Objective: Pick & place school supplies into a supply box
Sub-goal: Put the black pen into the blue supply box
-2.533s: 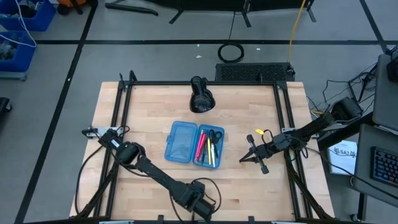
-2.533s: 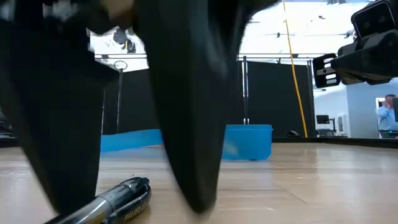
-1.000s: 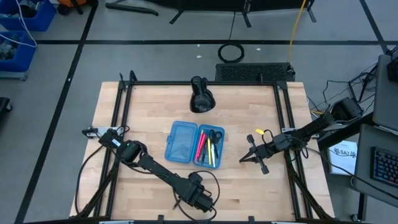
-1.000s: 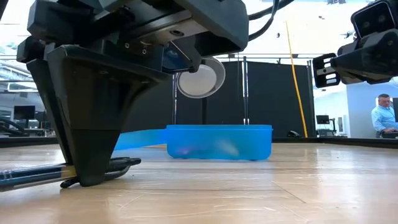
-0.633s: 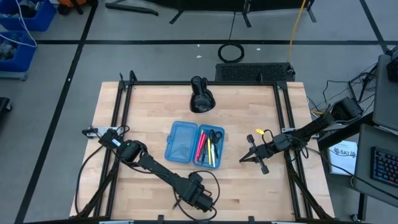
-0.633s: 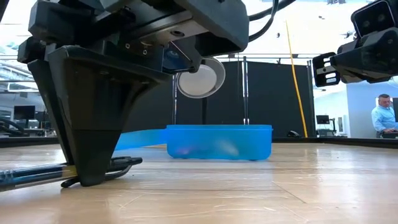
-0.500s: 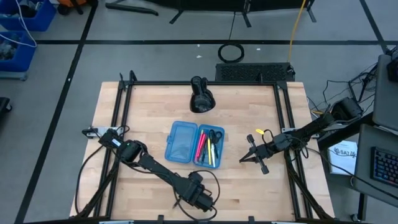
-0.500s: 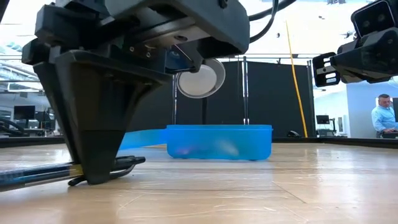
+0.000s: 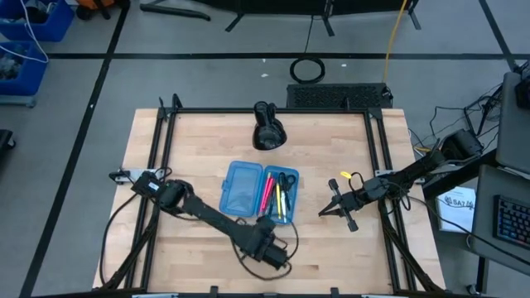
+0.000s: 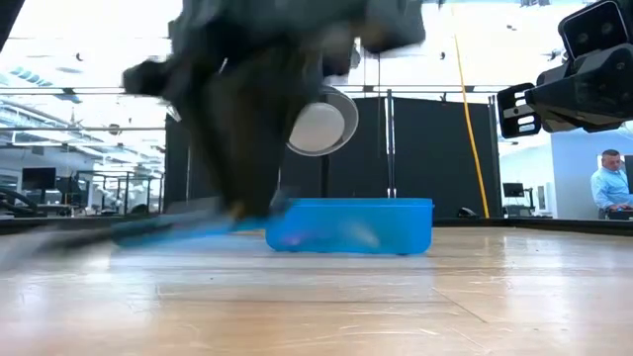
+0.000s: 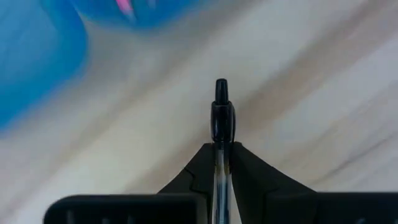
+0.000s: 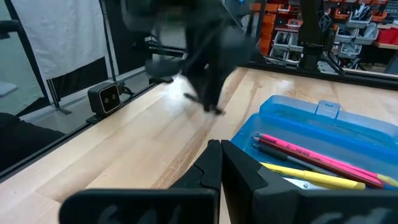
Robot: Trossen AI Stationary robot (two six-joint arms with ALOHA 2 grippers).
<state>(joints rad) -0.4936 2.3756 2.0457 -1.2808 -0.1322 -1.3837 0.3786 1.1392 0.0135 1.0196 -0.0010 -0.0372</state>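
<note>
My left gripper (image 11: 222,152) hangs over the near middle of the table (image 9: 265,246), just on the near side of the supply box, and is shut on a black-capped pen (image 11: 221,106). The supply box (image 9: 258,192) is a translucent blue case that lies open and flat. Its right half holds pink, yellow and orange pens (image 9: 277,199) and black-handled scissors (image 9: 286,180). My right gripper (image 12: 221,152) waits shut at the table's right side (image 9: 335,209), pointing toward the box. My left gripper pinches the pen between its two fingers, on the clear barrel just behind the black cap (image 11: 221,134). The fingers (image 11: 202,165) come from above, pointing down, and lie across the pen. The pen is clear of the table, a blurred, roughly level streak (image 10: 129,234) in the low view.
A bulky black lamp-like object (image 9: 267,128) stands at the far middle of the table. Black frame rails (image 9: 161,165) run along the left and right sides. A person (image 10: 605,183) sits in the room beyond the right edge. Bare wood (image 9: 190,141) lies left of the box.
My left gripper has risen from the table and gone toward the far edge, nearer the supply box, having closed. The pen, which lay on the wood under the fingers, is now lifted clear.
</note>
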